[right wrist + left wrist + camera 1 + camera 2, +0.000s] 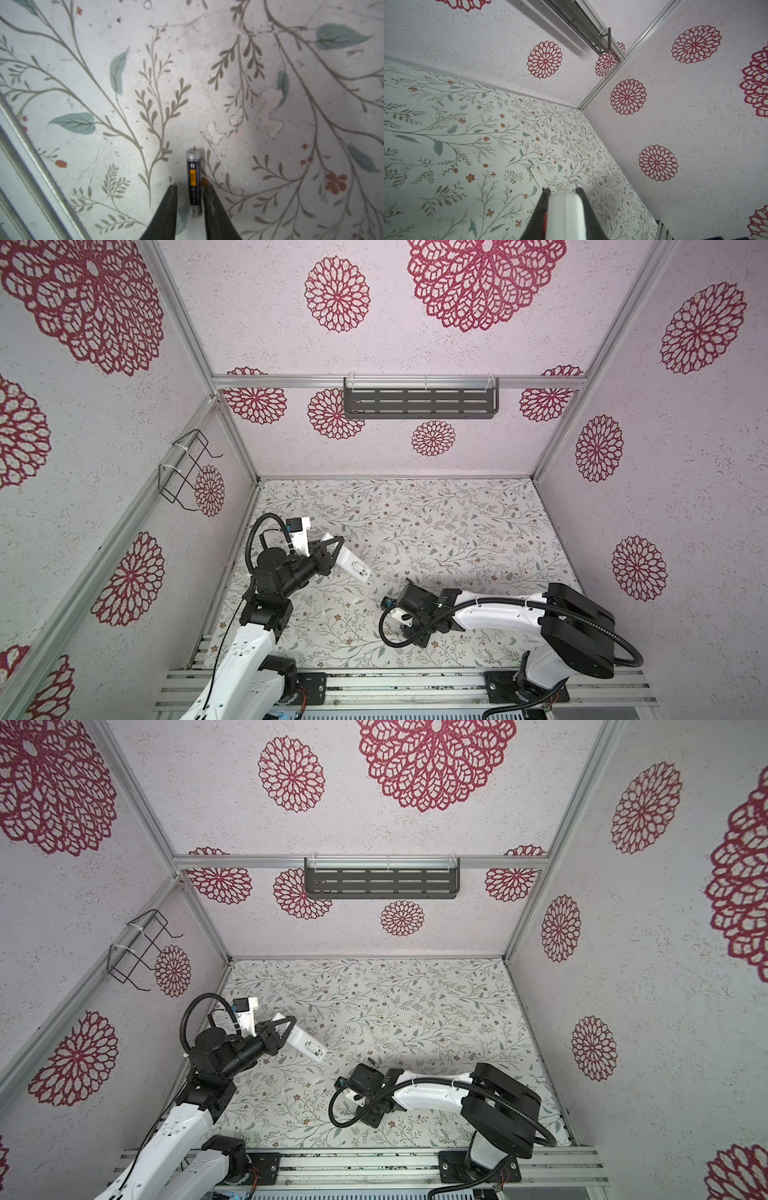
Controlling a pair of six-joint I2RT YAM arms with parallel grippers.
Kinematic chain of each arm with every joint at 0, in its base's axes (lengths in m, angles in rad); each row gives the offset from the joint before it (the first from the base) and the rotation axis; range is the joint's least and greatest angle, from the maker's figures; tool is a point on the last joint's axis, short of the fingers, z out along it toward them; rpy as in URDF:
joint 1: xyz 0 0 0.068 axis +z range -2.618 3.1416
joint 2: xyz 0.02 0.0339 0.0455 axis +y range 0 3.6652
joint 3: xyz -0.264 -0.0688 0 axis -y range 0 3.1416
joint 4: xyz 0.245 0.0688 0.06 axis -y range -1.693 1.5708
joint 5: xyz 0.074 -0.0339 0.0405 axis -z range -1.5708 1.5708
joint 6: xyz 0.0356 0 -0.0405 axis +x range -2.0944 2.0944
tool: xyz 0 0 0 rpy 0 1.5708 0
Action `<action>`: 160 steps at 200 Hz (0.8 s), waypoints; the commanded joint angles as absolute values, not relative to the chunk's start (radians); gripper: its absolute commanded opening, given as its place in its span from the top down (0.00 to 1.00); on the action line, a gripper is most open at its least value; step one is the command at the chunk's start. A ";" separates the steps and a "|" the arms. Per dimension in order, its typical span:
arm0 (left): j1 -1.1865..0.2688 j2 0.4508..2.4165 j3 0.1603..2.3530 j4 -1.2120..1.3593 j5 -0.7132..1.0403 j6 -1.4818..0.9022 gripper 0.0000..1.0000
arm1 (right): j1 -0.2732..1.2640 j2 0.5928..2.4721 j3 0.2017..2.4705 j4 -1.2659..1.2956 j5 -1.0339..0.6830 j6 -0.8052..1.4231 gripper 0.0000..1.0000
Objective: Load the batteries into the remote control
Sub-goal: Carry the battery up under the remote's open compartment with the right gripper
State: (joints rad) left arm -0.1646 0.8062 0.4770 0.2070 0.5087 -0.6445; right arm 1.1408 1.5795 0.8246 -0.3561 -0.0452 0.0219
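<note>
Near side: right gripper [190,187] sits low over the worktop [291,62], jaws narrow, straddling one battery [194,172] that lies flat. A slim gap shows on each side, so it is not gripped yet. The battery is off-centre, closer to one finger [216,212]. Risk: that finger touches first and rolls or skews it, or the round body squirts out on closing. The pinch would land toward one end, so it may pivot on lift.

Farther back: left gripper [334,547] clamps the remote control [353,566] by one end, tilted off the worktop, recess side up. Long overhang, so pressing a battery in could lever or slip the remote in the grip. Other battery not made out, and I cannot tell if the recess already holds one.
</note>
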 commanded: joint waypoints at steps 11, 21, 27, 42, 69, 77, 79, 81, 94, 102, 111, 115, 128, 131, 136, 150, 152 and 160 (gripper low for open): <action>-0.161 0.807 0.498 0.238 0.521 -0.646 1.00 | 1.142 1.570 0.789 -0.392 -0.018 0.069 0.75; -0.161 0.807 0.497 0.238 0.521 -0.646 1.00 | 1.144 1.568 0.788 -0.392 -0.019 0.069 0.76; -0.161 0.807 0.497 0.238 0.521 -0.646 1.00 | 1.146 1.569 0.788 -0.391 -0.015 0.072 0.77; -0.161 0.808 0.496 0.239 0.520 -0.646 1.00 | 1.150 1.572 0.790 -0.394 -0.010 0.072 0.81; -0.165 0.807 0.491 0.239 0.521 -0.649 1.00 | 1.160 1.563 0.788 -0.393 0.008 0.070 0.87; -0.166 0.808 0.489 0.239 0.520 -0.647 1.00 | 1.163 1.557 0.787 -0.393 0.017 0.069 0.87; -0.166 0.809 0.489 0.240 0.520 -0.647 1.00 | 1.163 1.555 0.787 -0.393 0.020 0.069 0.88; -0.167 0.809 0.489 0.240 0.519 -0.648 1.00 | 1.163 1.553 0.787 -0.393 0.022 0.068 0.88; -0.172 0.814 0.488 0.242 0.519 -0.646 1.00 | 1.163 1.538 0.787 -0.395 0.039 0.066 0.89; -0.175 0.820 0.488 0.242 0.521 -0.647 1.00 | 1.163 1.525 0.789 -0.395 0.051 0.065 0.90; -0.182 0.826 0.488 0.244 0.522 -0.644 1.00 | 1.163 1.507 0.794 -0.393 0.057 0.067 0.91; -0.184 0.830 0.488 0.245 0.523 -0.644 1.00 | 1.163 1.500 0.796 -0.391 0.060 0.069 0.91; -0.194 0.842 0.490 0.251 0.531 -0.645 1.00 | 1.161 1.472 0.798 -0.379 0.055 0.077 0.91; -0.195 0.843 0.491 0.253 0.534 -0.646 1.00 | 1.161 1.465 0.798 -0.377 0.056 0.082 0.91; -0.198 0.849 0.490 0.255 0.539 -0.647 1.00 | 1.160 1.457 0.800 -0.373 0.057 0.089 0.91; -0.208 0.866 0.489 0.269 0.551 -0.650 1.00 | 1.154 1.439 0.805 -0.357 0.048 0.111 0.92; -0.211 0.868 0.489 0.270 0.554 -0.650 1.00 | 1.153 1.436 0.806 -0.354 0.048 0.114 0.92; -0.218 0.880 0.488 0.279 0.562 -0.652 1.00 | 1.150 1.423 0.808 -0.344 0.049 0.130 0.92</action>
